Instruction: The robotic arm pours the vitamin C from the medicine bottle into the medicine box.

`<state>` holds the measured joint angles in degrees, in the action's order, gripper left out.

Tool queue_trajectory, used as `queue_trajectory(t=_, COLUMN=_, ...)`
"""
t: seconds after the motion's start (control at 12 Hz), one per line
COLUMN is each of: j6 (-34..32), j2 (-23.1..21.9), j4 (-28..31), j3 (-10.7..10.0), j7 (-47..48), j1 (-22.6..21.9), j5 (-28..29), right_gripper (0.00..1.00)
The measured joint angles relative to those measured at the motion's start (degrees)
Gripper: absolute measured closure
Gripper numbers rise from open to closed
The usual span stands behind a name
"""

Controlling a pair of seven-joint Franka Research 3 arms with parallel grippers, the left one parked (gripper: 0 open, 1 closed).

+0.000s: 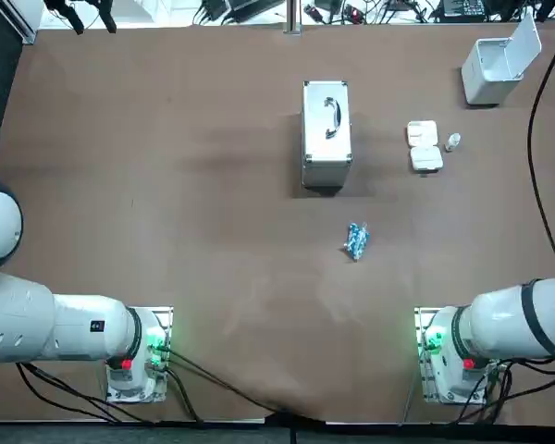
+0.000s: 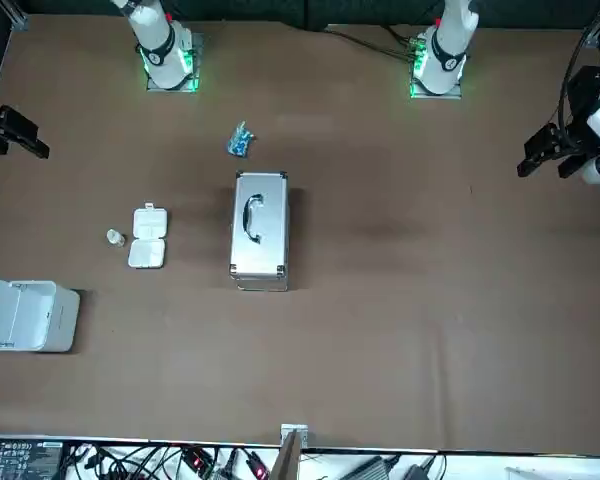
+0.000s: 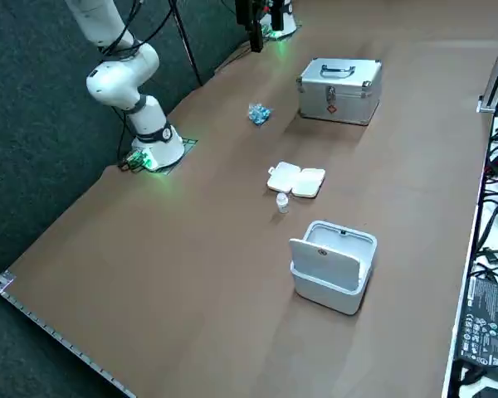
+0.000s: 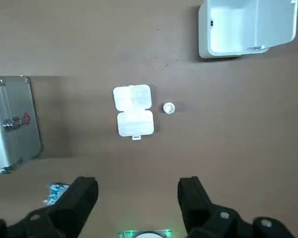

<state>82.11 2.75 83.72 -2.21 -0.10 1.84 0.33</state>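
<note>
Here the medicine bottle point(image 1: 454, 141) stands upright on the right, far part of the brown desk point(image 1: 166, 185), a small pale bottle seen cap-up from the wrist camera. It is just to the right of the medicine box point(image 1: 424, 146), close to it but not touching. The medicine box is white and lies open, its two halves flat on the desk, one farther from the robot and one nearer.

Left of the box, around the middle of the desk, sits a silver case point(image 1: 326, 134) with a handle on its lid, closed, its long side running near to far. Nearer the robot than the case and slightly to its right lies a small blue packet point(image 1: 355, 240). In the far right corner stands a white bin point(image 1: 495, 65) with its lid swung up.

The right end effector point(image 4: 137, 186) hangs well above the desk on the near side, looking straight down on the bottle and box. Its two black fingers point(image 4: 84, 193) are released, spread wide apart with nothing between them, well apart from every object.
</note>
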Motion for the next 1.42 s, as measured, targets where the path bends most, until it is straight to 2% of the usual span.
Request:
queue_trajectory(t=0.33, j6=0.3, j2=0.2, j4=0.0, j3=-0.1, j7=-0.5, j1=0.5, j5=2.4, right_gripper=0.00)
queue_trajectory(t=1.0, j6=4.4, j2=0.3, j4=0.0, j3=-0.1, j7=-2.0, j1=1.4, j5=1.8, right_gripper=0.00)
queue_trajectory(t=1.42, j6=4.8, j2=0.3, j4=0.0, j3=-0.1, j7=-2.3, j1=1.4, j5=1.8, right_gripper=0.00)
